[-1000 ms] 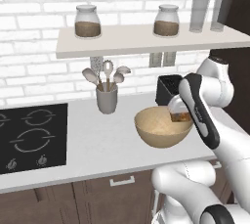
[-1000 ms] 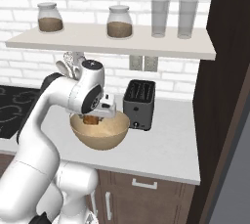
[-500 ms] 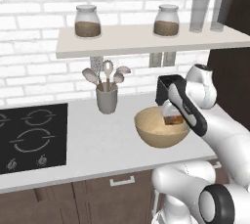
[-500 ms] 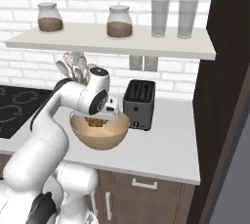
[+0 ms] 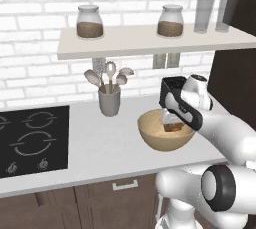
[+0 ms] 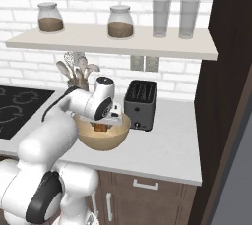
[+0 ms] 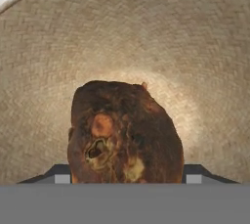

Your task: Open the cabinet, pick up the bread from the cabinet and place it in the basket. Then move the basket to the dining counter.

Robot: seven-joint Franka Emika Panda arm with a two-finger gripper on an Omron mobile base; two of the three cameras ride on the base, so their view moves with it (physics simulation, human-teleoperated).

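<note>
Bread (image 7: pixel 124 132) dark brown, lumpy, down inside the basket (image 5: pixel 150 132) over its floor, between the two dark fingertips (image 7: pixel 58 174) of the gripper (image 5: pixel 171 121). Jaws set wide, one tip at each flank of the bread; contact with the bread not clear enough to call, so grip or release cannot be told. Gripper lowered into the basket's mouth, wrist bent over the rim. Basket tan, round, standing on the white worktop (image 5: pixel 100 145). Black toaster (image 6: pixel 140 103) just beside the basket. Grey utensil holder (image 5: pixel 109 102) with spoons near the basket's other side, black hob (image 5: pixel 30 138) farther along. Shelf (image 6: pixel 113 44) above with two jars (image 6: pixel 120 21) of brown contents and two glasses (image 6: pixel 161 17).
</note>
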